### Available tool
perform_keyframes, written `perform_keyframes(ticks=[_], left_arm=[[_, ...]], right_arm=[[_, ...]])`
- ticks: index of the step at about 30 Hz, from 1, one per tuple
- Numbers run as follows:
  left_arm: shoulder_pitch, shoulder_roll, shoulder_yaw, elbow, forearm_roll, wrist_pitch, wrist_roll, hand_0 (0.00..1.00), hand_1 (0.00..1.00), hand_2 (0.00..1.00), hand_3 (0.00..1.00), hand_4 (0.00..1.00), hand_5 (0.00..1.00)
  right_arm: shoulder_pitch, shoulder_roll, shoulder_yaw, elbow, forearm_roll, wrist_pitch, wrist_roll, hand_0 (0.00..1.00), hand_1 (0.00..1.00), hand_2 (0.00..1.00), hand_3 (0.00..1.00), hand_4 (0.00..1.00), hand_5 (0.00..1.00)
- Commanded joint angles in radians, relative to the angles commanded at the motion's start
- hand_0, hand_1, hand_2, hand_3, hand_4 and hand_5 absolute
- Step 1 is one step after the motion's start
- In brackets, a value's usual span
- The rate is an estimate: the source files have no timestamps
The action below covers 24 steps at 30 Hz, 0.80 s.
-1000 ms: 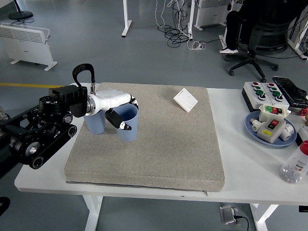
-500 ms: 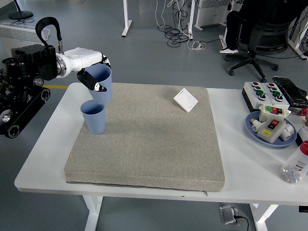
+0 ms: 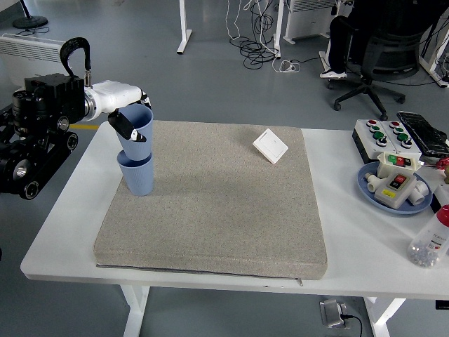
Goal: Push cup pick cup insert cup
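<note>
The left robot hand, still gripping the upper cup, has carried it over onto the standing cup; insertion not yet done

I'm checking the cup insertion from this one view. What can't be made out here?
- Head view: whether the held cup is just above the lower cup or just inside it; its base shows over the lower cup's opening.
- The left robot hand: the fingers behind the cup.
- The right arm: out of view.
- Labels on the button boxes: too small.
</note>
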Motion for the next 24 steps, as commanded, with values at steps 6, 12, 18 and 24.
perform_keyframes(ticks=[6, 12, 18, 24], left_arm=[[-0.005, -0.008, -0.007, 0.028, 0.015, 0.012, -0.012, 0.483, 0.587, 0.664, 0.583, 0.569, 0.002], [-0.005, -0.018, -0.008, 0.063, 0.016, 0.022, -0.023, 0.481, 0.588, 0.664, 0.581, 0.571, 0.002], [-0.004, -0.031, -0.015, 0.105, 0.025, 0.04, -0.041, 0.481, 0.588, 0.664, 0.581, 0.571, 0.002], [0.001, -0.037, -0.021, 0.137, 0.031, 0.055, -0.054, 0.481, 0.588, 0.663, 0.582, 0.571, 0.002]], right_arm=[[0.002, -0.001, -0.003, 0.0, 0.002, 0.0, 0.002, 0.754, 0.625, 0.642, 0.556, 0.076, 0.47], [0.003, -0.002, -0.006, 0.0, 0.002, 0.0, 0.002, 0.754, 0.625, 0.641, 0.556, 0.076, 0.47], [0.004, -0.002, -0.01, 0.0, 0.002, 0.0, 0.002, 0.754, 0.625, 0.641, 0.556, 0.076, 0.47], [0.001, -0.002, -0.013, 0.0, 0.001, 0.0, 0.001, 0.754, 0.625, 0.642, 0.556, 0.076, 0.47]])
